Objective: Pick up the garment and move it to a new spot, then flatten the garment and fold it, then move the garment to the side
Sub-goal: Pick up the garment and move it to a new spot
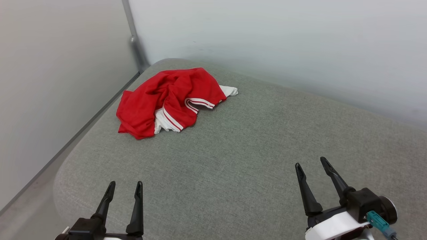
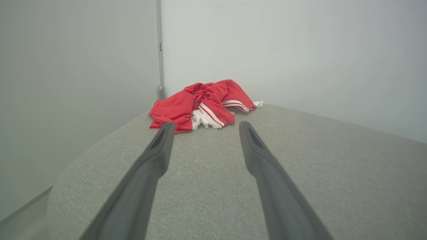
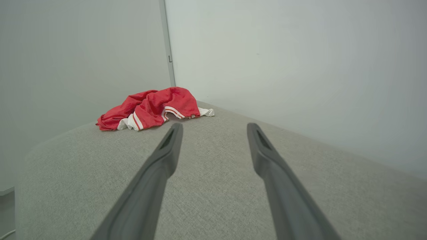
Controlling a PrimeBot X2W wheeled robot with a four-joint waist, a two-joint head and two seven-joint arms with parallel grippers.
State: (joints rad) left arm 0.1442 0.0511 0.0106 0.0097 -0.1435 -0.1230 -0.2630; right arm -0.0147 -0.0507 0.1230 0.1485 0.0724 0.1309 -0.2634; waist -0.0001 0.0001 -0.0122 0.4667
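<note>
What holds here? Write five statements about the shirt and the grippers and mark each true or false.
1. The shirt lies crumpled on the grey cushion. True.
2. The left gripper is shut on the shirt. False: it is open and well apart from the shirt.
3. The right gripper is open and holds nothing. True.
4. The shirt is spread flat with its lettering showing. False: it is bunched up and no lettering can be seen.
5. The shirt lies at the cushion's far left end, near the wall. True.
</note>
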